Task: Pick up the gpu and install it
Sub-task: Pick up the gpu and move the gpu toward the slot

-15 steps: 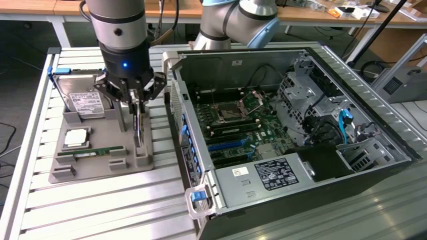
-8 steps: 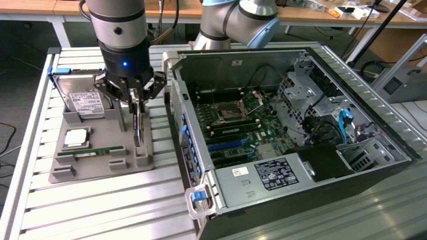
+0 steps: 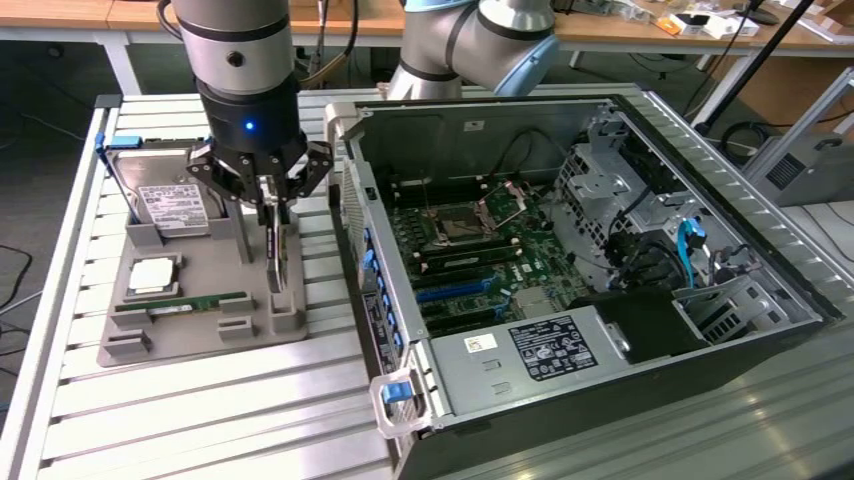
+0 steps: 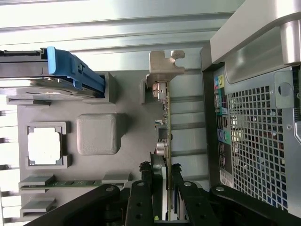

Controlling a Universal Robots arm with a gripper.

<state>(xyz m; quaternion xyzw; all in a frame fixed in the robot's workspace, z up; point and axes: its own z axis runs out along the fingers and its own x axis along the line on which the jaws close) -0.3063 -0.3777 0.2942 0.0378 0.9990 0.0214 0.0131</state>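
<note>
From my station I saw the gripper lowered over the grey tray on the slatted table. It was closed partway, its fingers pressed against both faces of the gpu. The card was upright, long edge down, at the side of the tray nearest the open computer case. I could not tell whether its lower edge had lifted clear of the tray's slot. In the wrist view the silver end bracket was at the far end of the card from the fingers, and the case's perforated rear panel was just beside the card.

The other parts were in their tray places. The hard drive with its blue carrier was propped at the tray's far end, the processor lay flat in its square pocket, and the narrow green RAM stick lay in its clips. In the exterior view the case lay on its side on the exterior view's right, with its motherboard exposed.
</note>
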